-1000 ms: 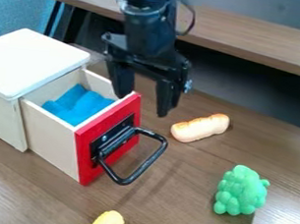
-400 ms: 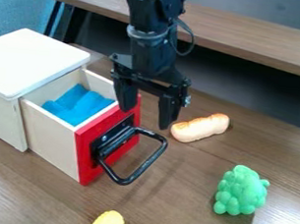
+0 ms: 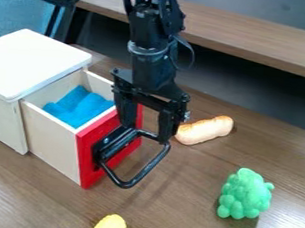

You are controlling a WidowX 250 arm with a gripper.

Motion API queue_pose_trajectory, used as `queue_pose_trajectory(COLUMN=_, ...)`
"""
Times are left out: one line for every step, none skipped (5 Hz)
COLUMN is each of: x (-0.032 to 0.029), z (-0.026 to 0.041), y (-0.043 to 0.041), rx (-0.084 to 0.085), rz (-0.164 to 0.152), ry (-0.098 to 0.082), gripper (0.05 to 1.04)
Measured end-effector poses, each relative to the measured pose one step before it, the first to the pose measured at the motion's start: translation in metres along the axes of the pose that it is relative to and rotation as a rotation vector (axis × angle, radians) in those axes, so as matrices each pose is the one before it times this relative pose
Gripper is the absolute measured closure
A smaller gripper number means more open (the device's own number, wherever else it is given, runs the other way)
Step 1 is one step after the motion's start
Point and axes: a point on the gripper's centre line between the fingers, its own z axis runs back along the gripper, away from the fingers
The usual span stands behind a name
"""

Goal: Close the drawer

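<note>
- Gripper [image 3: 145, 134] lower than before, fingers apart at handle's [image 3: 149, 167] far end
- Drawer [image 3: 52, 140] still open
- Bread [image 3: 209, 130] close right; wider gap, handle to green toy [image 3: 245, 194]

From my end, the drawer [image 3: 52, 140] is open, sticking out of the white-topped box [image 3: 32, 60]. Pale wood sides, open top, 1 red front panel [image 3: 86, 155] w/ 1 blk loop handle [image 3: 149, 168]. It's upright, front angled to lower R of my cam view.
</note>
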Motion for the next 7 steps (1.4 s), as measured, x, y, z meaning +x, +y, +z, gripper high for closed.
queue_pose_trajectory(x=-0.00698, z=-0.00722, y=0.01043, rx=0.0053, rz=0.0204, ry=0.0145, gripper=0.084)
queue_pose_trajectory(x=-0.00232, z=-0.00202, y=0.00348, rx=0.0136, rz=0.0027, ry=0.0092, gripper=0.083)
queue_pose_trajectory(x=-0.0033, z=-0.00077, y=0.01581, rx=0.0676, rz=0.004, ry=0.0213, gripper=0.083)
queue_pose_trajectory(x=-0.00561, z=-0.00298, y=0.01997, rx=0.0714, rz=0.008, ry=0.0222, gripper=0.083)
queue_pose_trajectory(x=-0.00321, z=-0.00183, y=0.00782, rx=0.035, rz=-0.0016, ry=0.0134, gripper=0.084)
queue_pose_trajectory(x=-0.00192, z=-0.00265, y=0.01202, rx=0.0219, rz=0.0208, ry=0.0121, gripper=0.083)
queue_pose_trajectory(x=-0.00176, z=-0.00296, y=0.01362, rx=0.027, rz=0.0236, ry=0.01, gripper=0.084)
